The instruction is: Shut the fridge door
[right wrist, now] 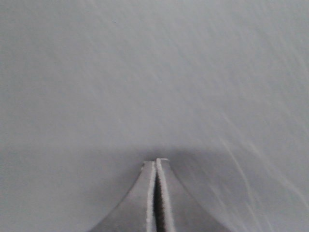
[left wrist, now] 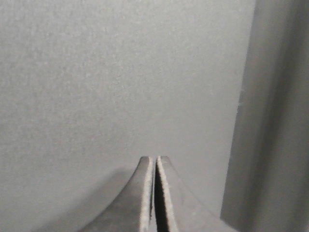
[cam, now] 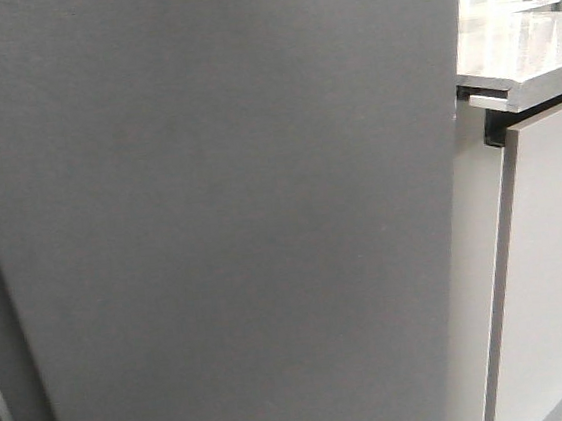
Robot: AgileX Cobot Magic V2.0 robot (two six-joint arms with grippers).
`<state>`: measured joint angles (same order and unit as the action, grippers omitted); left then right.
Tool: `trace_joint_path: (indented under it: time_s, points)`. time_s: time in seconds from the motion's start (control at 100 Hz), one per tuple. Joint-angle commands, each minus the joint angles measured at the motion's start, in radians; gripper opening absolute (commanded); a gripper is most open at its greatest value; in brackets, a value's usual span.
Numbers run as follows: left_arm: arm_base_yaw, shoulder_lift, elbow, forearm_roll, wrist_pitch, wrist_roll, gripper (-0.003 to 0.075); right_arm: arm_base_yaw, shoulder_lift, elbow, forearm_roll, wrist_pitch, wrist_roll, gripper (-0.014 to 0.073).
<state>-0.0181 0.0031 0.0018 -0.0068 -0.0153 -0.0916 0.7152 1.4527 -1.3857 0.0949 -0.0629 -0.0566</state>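
Kitchen cabinetry frames the scene, and the fridge door, a matte dark-grey slab, fills most of the front view, its right edge standing just beside a pale cabinet door under a glossy grey countertop. Each wrist view shows only flat grey surface straight ahead of the fingertips. Both the left gripper and the right gripper have their fingers pressed together, holding nothing.
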Motion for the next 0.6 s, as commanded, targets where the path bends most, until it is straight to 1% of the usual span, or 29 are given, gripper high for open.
trace_joint_path:
  time_s: [0.0, 0.14, 0.36, 0.48, 0.59]
  points:
    - [-0.005, 0.019, 0.028, -0.002, -0.077, -0.003, -0.0021, -0.007, 0.007, -0.059, 0.001, -0.079, 0.000, -0.0076]
    - [-0.005, 0.019, 0.028, -0.002, -0.077, -0.003, -0.0021, -0.012, 0.029, -0.061, 0.001, -0.102, 0.000, -0.0076]
    - [-0.005, 0.019, 0.028, -0.002, -0.077, -0.003, -0.0021, -0.083, 0.021, -0.061, 0.001, -0.073, 0.000, -0.0076]
    - [-0.005, 0.019, 0.028, -0.002, -0.077, -0.003, -0.0021, -0.113, -0.027, -0.044, 0.001, -0.052, 0.000, -0.0076]
    - [-0.005, 0.019, 0.028, -0.002, -0.077, -0.003, -0.0021, -0.148, -0.096, 0.005, 0.001, -0.052, -0.013, -0.0076]
